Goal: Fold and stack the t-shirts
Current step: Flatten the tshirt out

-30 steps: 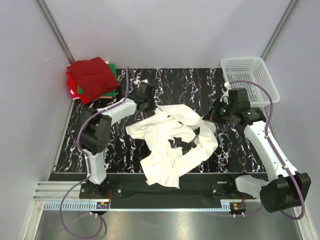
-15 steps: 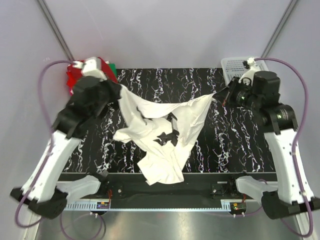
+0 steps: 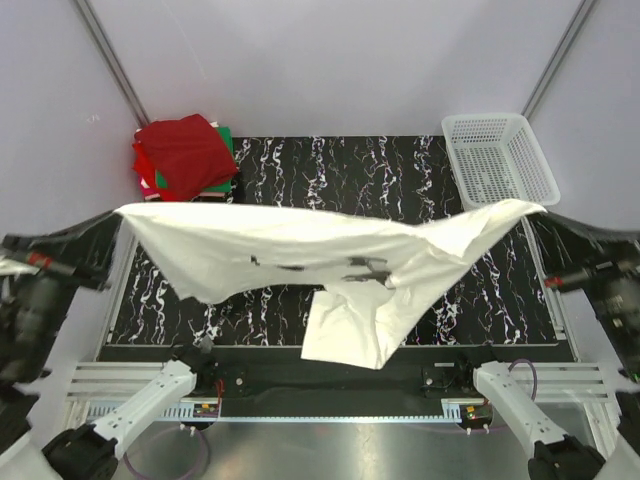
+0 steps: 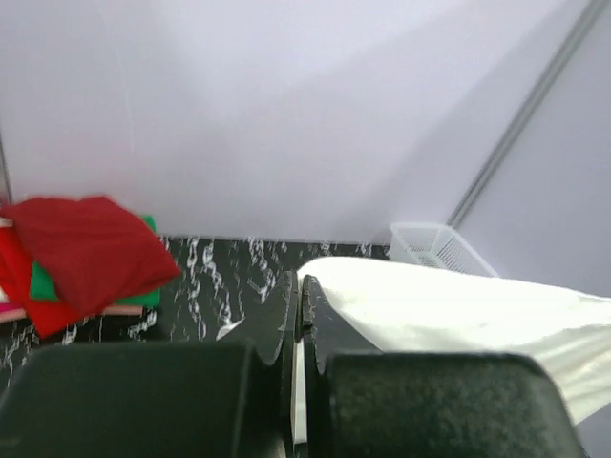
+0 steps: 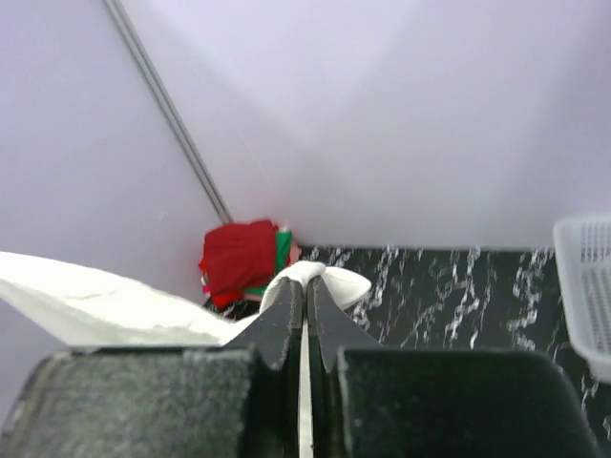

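The white t-shirt (image 3: pixel 300 245) hangs stretched in the air between both grippers, high above the black marbled table (image 3: pixel 400 165), with a sleeve sagging at the lower middle. My left gripper (image 3: pixel 121 213) is shut on its left corner; the left wrist view shows the fingers (image 4: pixel 298 286) closed with white cloth (image 4: pixel 430 310) trailing to the right. My right gripper (image 3: pixel 541 211) is shut on the right corner; in the right wrist view (image 5: pixel 305 286) the cloth (image 5: pixel 95 305) trails to the left. The folded dark red, bright red and green t-shirts (image 3: pixel 185 158) lie stacked at the table's back left corner.
A white plastic mesh basket (image 3: pixel 500 160) stands at the back right corner and also shows in the left wrist view (image 4: pixel 434 246). Grey walls close in the back and sides. Both arms are raised wide at the left and right edges of the top view.
Both grippers have lifted and pulled apart with the white t-shirt, from crumpled on the table to taut and spread wide in the air.
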Robot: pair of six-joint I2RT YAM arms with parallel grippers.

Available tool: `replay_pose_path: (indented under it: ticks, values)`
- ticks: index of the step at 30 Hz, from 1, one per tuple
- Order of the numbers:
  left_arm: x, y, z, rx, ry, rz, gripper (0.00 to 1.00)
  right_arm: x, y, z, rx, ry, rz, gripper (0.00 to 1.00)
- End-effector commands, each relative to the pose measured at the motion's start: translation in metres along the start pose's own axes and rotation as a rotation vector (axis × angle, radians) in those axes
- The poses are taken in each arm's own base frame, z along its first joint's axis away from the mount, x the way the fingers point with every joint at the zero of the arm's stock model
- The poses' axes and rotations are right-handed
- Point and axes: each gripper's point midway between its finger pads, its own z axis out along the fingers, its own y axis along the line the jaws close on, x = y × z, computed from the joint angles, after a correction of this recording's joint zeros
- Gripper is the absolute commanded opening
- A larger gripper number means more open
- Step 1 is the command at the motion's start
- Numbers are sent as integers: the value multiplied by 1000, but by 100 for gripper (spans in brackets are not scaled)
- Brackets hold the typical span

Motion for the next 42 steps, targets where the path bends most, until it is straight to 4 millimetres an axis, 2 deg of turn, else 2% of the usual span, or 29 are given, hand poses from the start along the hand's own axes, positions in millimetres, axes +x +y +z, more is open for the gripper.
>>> replay_pose_path:
  ticks: [1, 5, 7, 9, 12, 14, 17, 18, 19, 20, 21, 22, 23, 24, 25, 26, 27, 29, 30, 31, 32, 33, 34, 35, 37, 38, 40, 41, 42]
  values:
    - [-35, -17, -40, 136, -129, 51, 0, -44, 18, -25, -63, -164, -94, 0]
    - [-71, -19, -83, 183, -287, 54, 0, -81, 42, -64, -168, -313, -160, 0]
    - [-80, -19, -94, 194, -321, 56, 0, -101, 48, -81, -183, -382, -195, 0]
    - [-89, -17, -103, 187, -357, 61, 0, -114, 52, -88, -217, -423, -203, 0]
    - [-89, -6, -91, 108, -346, 78, 0, -121, 50, -77, -241, -432, -246, 0]
    - [-75, 2, -64, 41, -276, 108, 0, -117, 39, -48, -202, -400, -270, 0]
    - [-52, 9, -19, -33, -193, 142, 0, -95, 26, 8, -166, -318, -308, 0]
    - [-42, 13, 1, -66, -152, 159, 0, -87, 23, 25, -155, -292, -324, 0]
    - [-35, 15, 14, -90, -130, 175, 0, -64, 5, 62, -71, -219, -370, 0]
    - [-23, 18, 32, -115, -95, 188, 0, -57, -2, 81, -36, -210, -395, 0]
    - [-8, 26, 57, -178, -44, 210, 0, -35, -14, 116, 7, -147, -441, 0]
    - [1, 32, 72, -219, -18, 230, 0, -11, -33, 140, 86, -90, -466, 0]
    - [19, 38, 91, -257, 25, 253, 0, -1, -39, 160, 111, -87, -485, 0]
    - [43, 48, 120, -324, 96, 291, 0, 34, -51, 198, 134, -6, -538, 0]
    - [61, 55, 137, -364, 144, 313, 0, 59, -70, 219, 178, 45, -559, 0]
    - [76, 64, 153, -406, 185, 321, 0, 71, -84, 240, 208, 51, -553, 0]
    - [113, 90, 186, -474, 300, 341, 1, 122, -110, 278, 233, 157, -496, 0]
    - [152, 124, 211, -580, 426, 298, 6, 153, -156, 313, 267, 218, -425, 0]
    - [197, 169, 232, -684, 562, 287, 24, 219, -193, 341, 317, 349, -369, 4]
    - [207, 181, 239, -715, 621, 235, 32, 202, -202, 362, 326, 327, -351, 44]
    - [222, 200, 245, -736, 691, 187, 40, 236, -218, 363, 360, 458, -330, 68]
    - [263, 220, 255, -775, 811, 168, 42, 259, -232, 387, 383, 488, -291, 81]
    - [259, 220, 260, -787, 814, 146, 42, 272, -236, 390, 385, 520, -271, 93]
    - [263, 219, 264, -770, 821, 142, 47, 283, -236, 390, 381, 549, -254, 97]
    - [264, 215, 266, -734, 786, 131, 69, 289, -233, 390, 370, 554, -214, 100]
    - [248, 204, 261, -699, 740, 120, 74, 289, -231, 388, 372, 556, -211, 100]
    - [250, 197, 253, -663, 728, 113, 80, 282, -229, 377, 391, 549, -211, 100]
    - [240, 188, 247, -636, 708, 102, 80, 280, -228, 371, 397, 549, -212, 100]
    - [238, 185, 242, -631, 707, 97, 80, 279, -226, 357, 410, 557, -193, 100]
